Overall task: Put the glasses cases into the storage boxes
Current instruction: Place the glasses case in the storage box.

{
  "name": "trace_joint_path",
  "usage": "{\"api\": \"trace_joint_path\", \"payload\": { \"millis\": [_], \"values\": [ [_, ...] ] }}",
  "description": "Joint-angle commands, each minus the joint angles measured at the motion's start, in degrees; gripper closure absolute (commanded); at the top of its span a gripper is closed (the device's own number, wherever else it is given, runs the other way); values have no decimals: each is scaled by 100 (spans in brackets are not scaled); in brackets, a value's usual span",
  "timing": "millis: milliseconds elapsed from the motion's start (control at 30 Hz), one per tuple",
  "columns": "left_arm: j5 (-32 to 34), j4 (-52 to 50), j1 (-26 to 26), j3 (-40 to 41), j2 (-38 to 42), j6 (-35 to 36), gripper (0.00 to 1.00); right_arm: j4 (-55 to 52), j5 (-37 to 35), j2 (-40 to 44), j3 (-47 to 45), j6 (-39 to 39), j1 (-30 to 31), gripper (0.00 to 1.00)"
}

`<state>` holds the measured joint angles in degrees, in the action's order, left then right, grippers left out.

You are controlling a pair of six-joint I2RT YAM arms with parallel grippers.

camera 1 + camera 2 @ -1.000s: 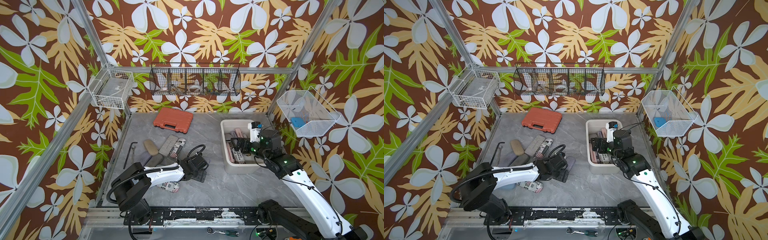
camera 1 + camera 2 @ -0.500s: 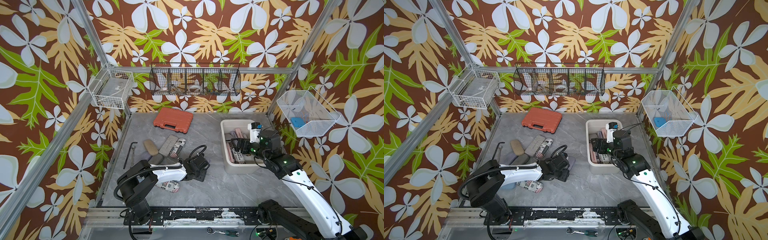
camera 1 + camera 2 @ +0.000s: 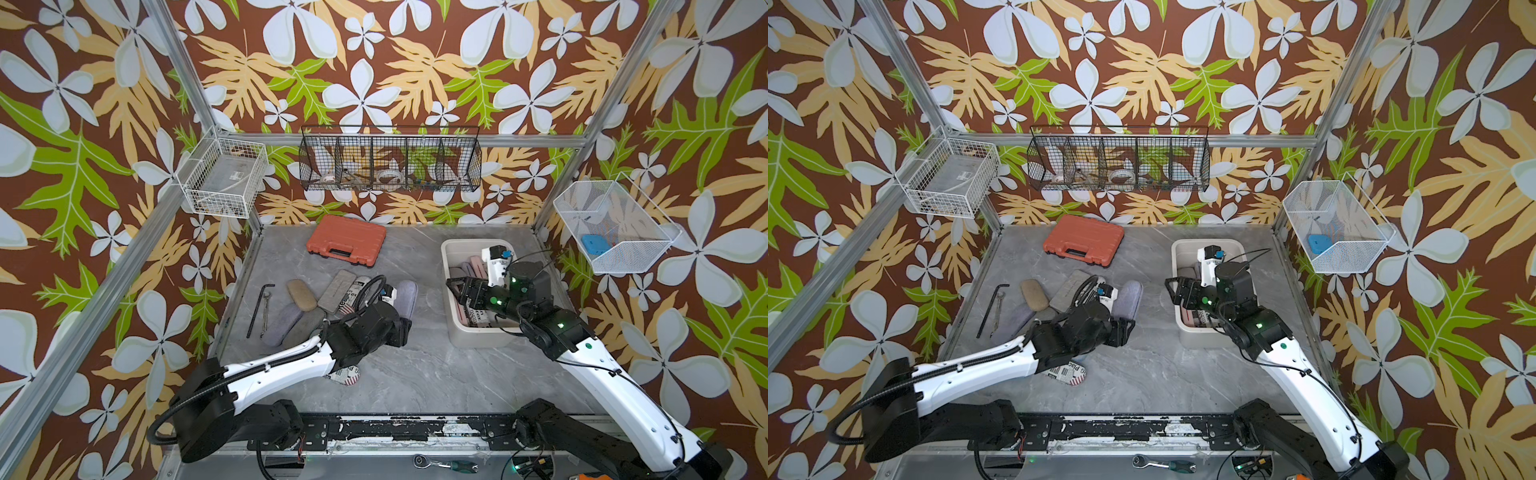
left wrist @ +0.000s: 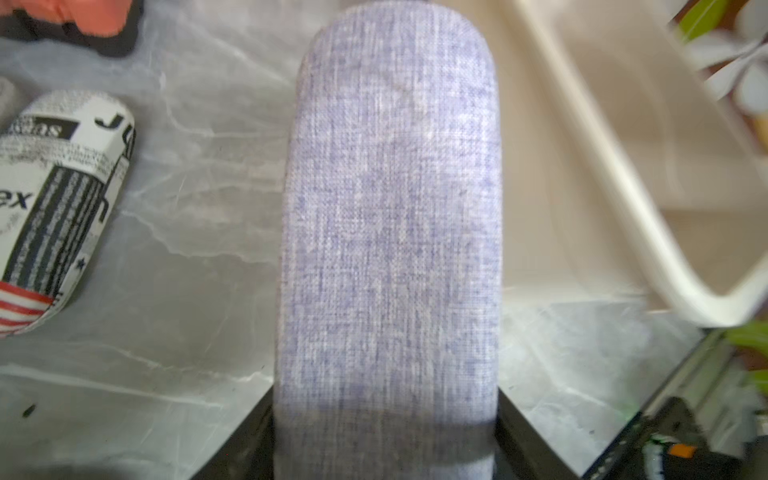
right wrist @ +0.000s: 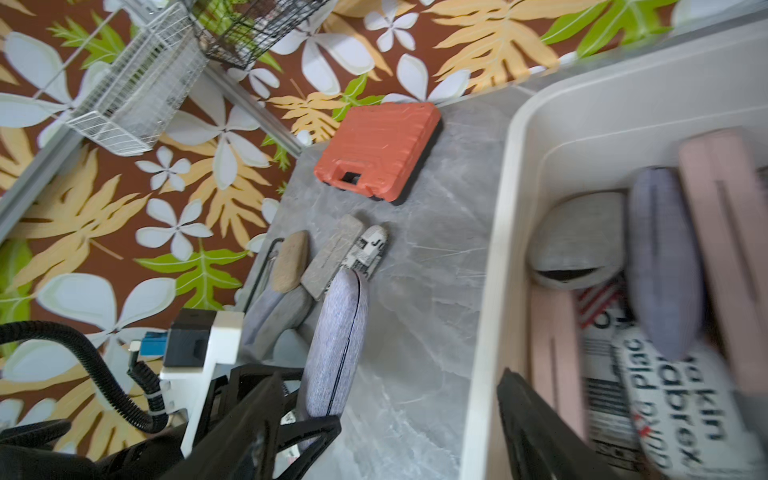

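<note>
With left gripper, clamped lavender case by near end, long axis pointing far. Lay left of storage box.

Flag-print case half under left arm

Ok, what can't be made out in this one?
- Left gripper: fingertips covered by the lavender glasses case in the left wrist view, by its own wrist in both top views.
- Flag-print glasses case: mostly under the left arm in both top views.
- Case count in the cream tub: right arm covers it in both top views; right wrist view blurred and cropped.
- Black wire basket contents: too small behind mesh.
</note>
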<state>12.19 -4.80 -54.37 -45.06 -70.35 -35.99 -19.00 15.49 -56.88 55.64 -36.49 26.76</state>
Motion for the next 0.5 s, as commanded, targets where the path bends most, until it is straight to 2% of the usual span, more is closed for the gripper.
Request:
{"api": "trace_joint_path", "payload": {
  "millis": [0,100,233,467],
  "values": [
    [80,1477,3,268,476,-201,46,625,172,-229,133,-423,430,17],
    [-85,1850,5,353,729,-147,46,735,246,-555,279,-455,702,17],
    [-403,1787,-1,340,781,25,46,1190,389,-865,240,-647,863,20],
    [-362,1841,-6,602,897,-89,46,1390,412,-1291,448,-647,1101,26]
  ]
}}
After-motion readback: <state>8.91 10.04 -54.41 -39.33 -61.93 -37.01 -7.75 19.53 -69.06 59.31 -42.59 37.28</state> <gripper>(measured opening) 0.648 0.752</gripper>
